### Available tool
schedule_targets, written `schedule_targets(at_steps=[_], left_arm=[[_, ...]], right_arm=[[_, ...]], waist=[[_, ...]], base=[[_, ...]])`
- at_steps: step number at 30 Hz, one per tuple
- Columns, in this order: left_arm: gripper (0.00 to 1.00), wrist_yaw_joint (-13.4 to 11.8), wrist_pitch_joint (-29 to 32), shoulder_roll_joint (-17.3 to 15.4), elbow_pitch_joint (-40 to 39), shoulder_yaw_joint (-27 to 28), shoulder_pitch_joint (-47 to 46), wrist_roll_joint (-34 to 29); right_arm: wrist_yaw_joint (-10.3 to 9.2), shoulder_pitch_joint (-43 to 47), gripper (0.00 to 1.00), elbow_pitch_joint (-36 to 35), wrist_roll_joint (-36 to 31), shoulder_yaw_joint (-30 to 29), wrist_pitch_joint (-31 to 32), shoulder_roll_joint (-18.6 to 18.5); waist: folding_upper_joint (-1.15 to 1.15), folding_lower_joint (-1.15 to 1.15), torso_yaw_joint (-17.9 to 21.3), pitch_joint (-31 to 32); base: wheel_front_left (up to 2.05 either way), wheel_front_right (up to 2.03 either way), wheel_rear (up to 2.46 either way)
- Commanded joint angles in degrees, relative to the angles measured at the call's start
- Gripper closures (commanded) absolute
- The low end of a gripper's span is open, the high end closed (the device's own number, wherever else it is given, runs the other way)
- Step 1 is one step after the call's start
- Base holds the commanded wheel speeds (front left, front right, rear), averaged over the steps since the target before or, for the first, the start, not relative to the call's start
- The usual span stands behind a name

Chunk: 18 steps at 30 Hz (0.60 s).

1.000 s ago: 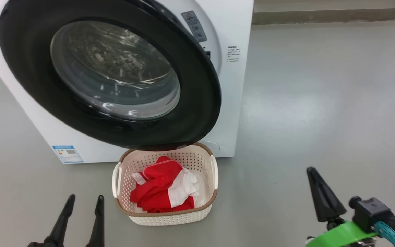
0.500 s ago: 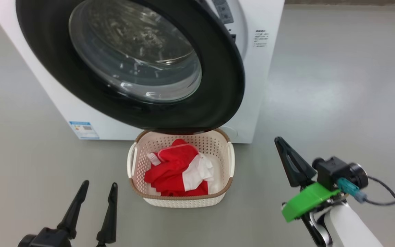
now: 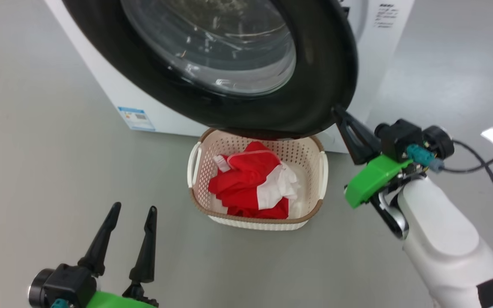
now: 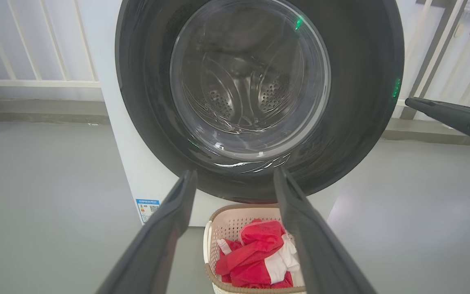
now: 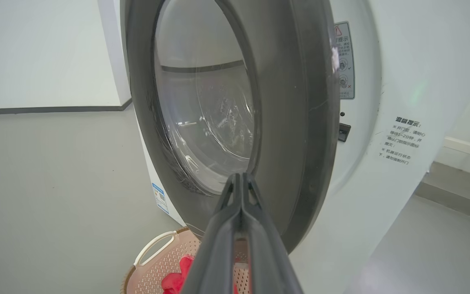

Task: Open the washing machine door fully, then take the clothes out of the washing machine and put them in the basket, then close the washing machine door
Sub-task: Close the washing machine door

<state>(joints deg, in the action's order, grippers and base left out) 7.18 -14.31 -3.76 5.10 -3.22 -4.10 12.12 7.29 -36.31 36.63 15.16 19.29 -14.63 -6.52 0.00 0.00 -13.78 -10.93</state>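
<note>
Head view: the left gripper (image 3: 135, 206) hangs with its fingers spread and empty. The basket (image 3: 250, 223) sits ahead to its right, with the red clothes (image 3: 246, 184) piled inside. The right gripper (image 3: 341, 116), fingers pressed together, has its tip at the lower edge of the washing machine door (image 3: 319, 64); I cannot tell whether it touches.

Left wrist view: the door (image 4: 361, 81) is straight ahead of the spread fingers, and the basket (image 4: 227, 220) is below between them.

Right wrist view: the shut tip (image 5: 240, 179) points at the door rim (image 5: 296, 122), which stands ajar from the washing machine (image 5: 382, 61). The basket (image 5: 157, 265) is below, to the left.
</note>
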Motion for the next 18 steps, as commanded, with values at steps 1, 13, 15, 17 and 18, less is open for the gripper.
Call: schedule_targets(at_steps=[1, 13, 15, 17, 18], left_arm=[[0.00, 0.30, -0.69, -0.40, -1.20, 1.64, -1.99, 0.30], [0.00, 0.31, -0.69, 0.03, -1.35, 1.44, -4.63, 0.97], [0.00, 0.31, -0.69, 0.10, -1.47, 1.57, -4.92, 0.91], [0.00, 0.31, -0.69, 0.14, -1.62, 1.69, -5.17, 0.71], [0.00, 0.31, -0.69, 0.10, -1.68, 1.70, -5.31, 0.41]], right_arm=[[0.20, -1.87, 1.00, -0.67, 0.90, 0.90, -0.37, 0.48], [0.20, -10.69, 1.00, 2.88, 1.72, 0.54, -0.37, -0.41], [0.20, -11.60, 1.00, 3.24, 1.88, 0.74, -0.37, -0.69], [0.20, -12.80, 1.00, 3.67, 1.93, 1.00, -0.37, -0.87], [0.20, -13.46, 1.00, 3.89, 1.94, 1.12, -0.37, -0.93]], waist=[[0.00, 0.00, -2.28, -2.48], [0.00, 0.00, -4.41, -7.23], [0.00, 0.00, -4.53, -7.77], [0.00, 0.00, -4.50, -8.45], [0.00, 0.00, -4.45, -8.79]], base=[[0.00, 0.00, 0.00], [0.00, 0.00, 0.00], [0.00, 0.00, 0.00], [0.00, 0.00, 0.00], [0.00, 0.00, 0.00]])
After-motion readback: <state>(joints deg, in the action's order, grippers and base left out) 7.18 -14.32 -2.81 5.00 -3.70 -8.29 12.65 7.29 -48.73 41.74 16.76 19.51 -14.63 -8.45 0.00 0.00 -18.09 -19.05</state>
